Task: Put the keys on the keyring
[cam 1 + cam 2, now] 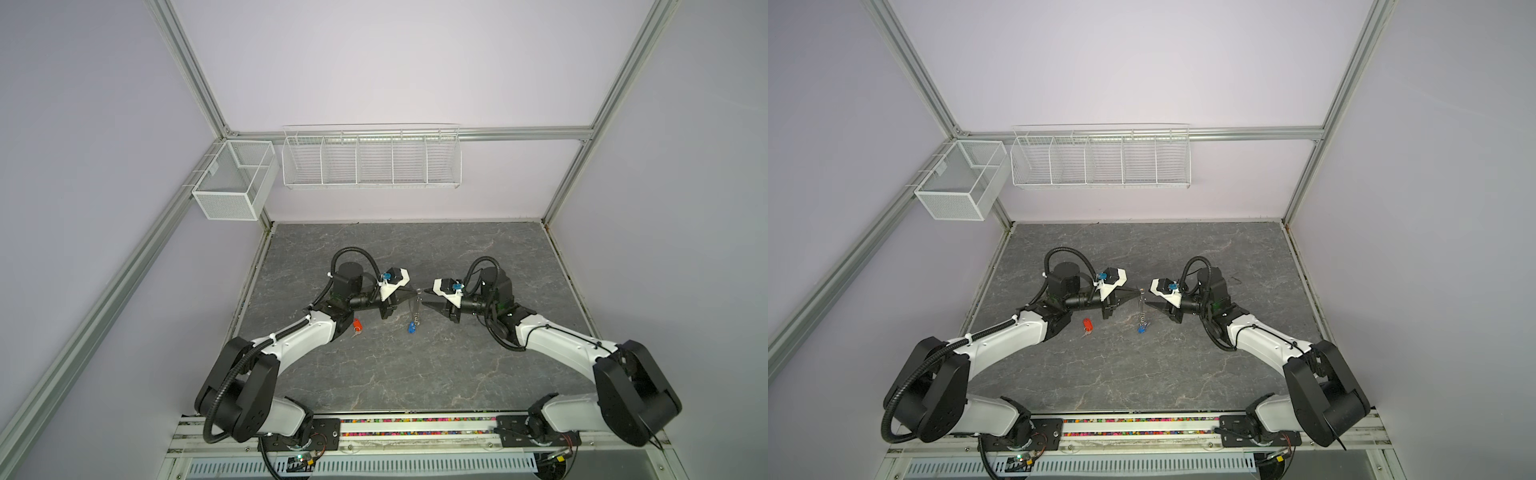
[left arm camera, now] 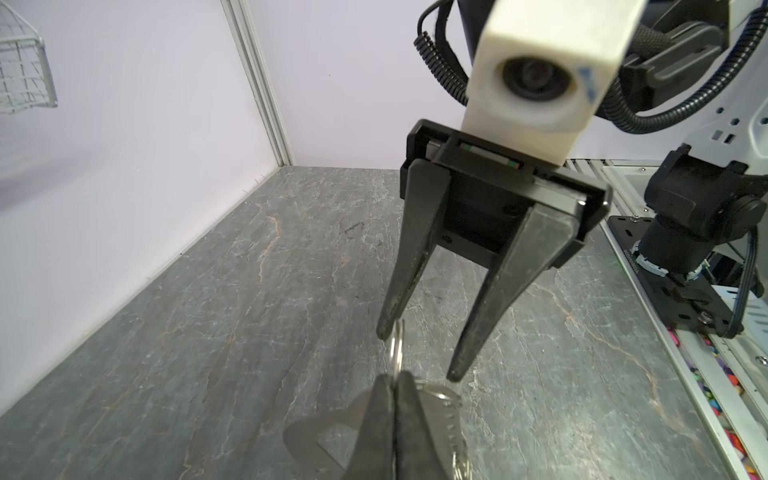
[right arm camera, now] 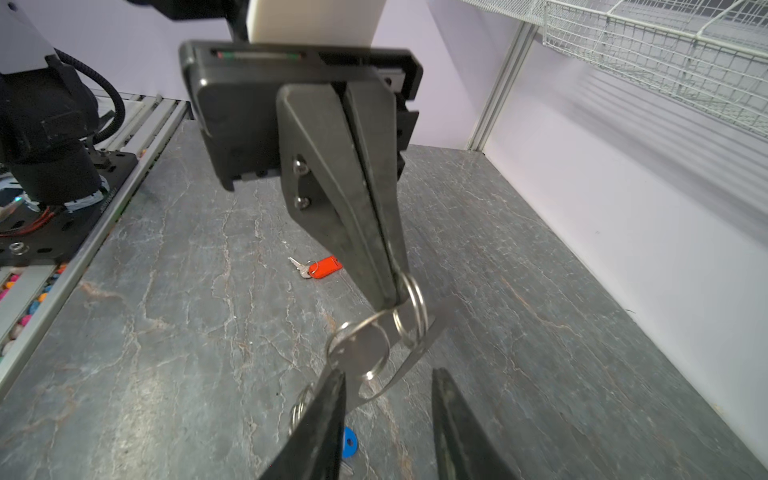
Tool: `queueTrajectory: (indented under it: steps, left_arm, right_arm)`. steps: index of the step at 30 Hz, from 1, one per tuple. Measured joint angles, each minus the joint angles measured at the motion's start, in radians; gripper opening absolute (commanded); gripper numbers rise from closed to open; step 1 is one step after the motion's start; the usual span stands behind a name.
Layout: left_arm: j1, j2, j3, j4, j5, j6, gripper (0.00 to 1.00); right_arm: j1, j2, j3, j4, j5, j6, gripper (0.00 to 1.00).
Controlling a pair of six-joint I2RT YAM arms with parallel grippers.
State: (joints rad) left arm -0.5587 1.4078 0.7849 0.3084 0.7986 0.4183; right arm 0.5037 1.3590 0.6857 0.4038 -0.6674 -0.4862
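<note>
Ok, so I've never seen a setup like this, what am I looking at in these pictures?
Two robot arms stand at a grey table, each ending in a two-fingered gripper. Two pictures look down from overhead; two come from cameras on the wrists. The left gripper is shut on the keyring, holding it up. The right gripper faces it, open. An orange-tagged key lies loose on the table. A blue-tagged key sits just under the keyring; whether it is hooked on I cannot tell.

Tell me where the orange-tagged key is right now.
The orange-tagged key lies on the table, left of centre in both top views, close beside the left arm and left of the blue-tagged key.
</note>
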Motion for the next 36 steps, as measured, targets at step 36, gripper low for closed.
queueTrajectory:
  steps: [36]
  left_arm:
    - [-0.120,-0.015,0.246,-0.634,-0.253,0.302,0.00]
  right_arm:
    - [0.051,-0.016,0.085,-0.188,0.029,-0.075,0.20]
